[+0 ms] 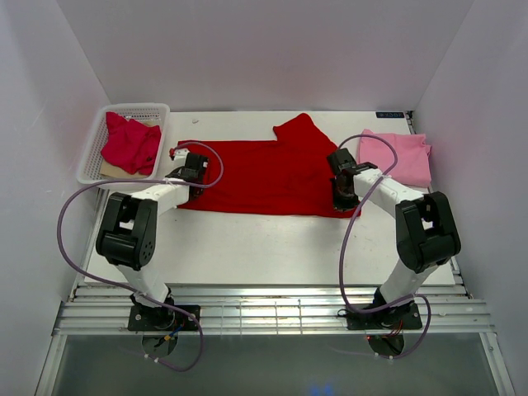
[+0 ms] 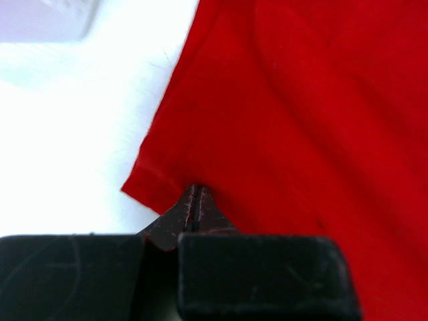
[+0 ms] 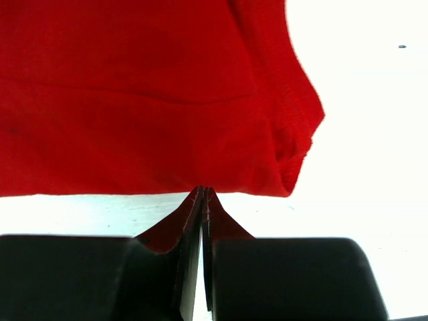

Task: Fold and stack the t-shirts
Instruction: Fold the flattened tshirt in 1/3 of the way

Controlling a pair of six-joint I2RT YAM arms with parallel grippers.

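Basket: a white mesh basket (image 1: 91,157) sits at the far left corner of the tabletop (image 1: 272,247).
Crimson t-shirt: the crimson t-shirt (image 1: 130,144) lies bunched up inside the basket. It is not folded.
Left jaws: the left arm (image 1: 157,198) reaches to the left edge of the bright red t-shirt. Its jaws are pressed tight together. The tips touch the hem close to a corner. I cannot tell if any cloth is caught between them.
Bright red t-shirt: the bright red t-shirt (image 1: 264,177) lies spread out flat in the middle of the tabletop, between the two arms. One sleeve pokes toward the back wall.
Right jaws: the right arm (image 1: 388,198) reaches to the shirt's right edge. Its jaws are squeezed together too, with the tips right at the near hem beside a rolled-over corner. I cannot see cloth inside them.
Pink t-shirt: the pink t-shirt (image 1: 400,157) lies at the far right. It looks folded already.
What could go wrong, left: if the jaws only nip the very edge, the hem may slip out when the arm lifts.
What could go wrong, middle: if one arm goes faster than the other, the fold may come out crooked or wrinkly.
What could go wrong, right: the rolled corner may stay curled, or the arm may bump the pink t-shirt.
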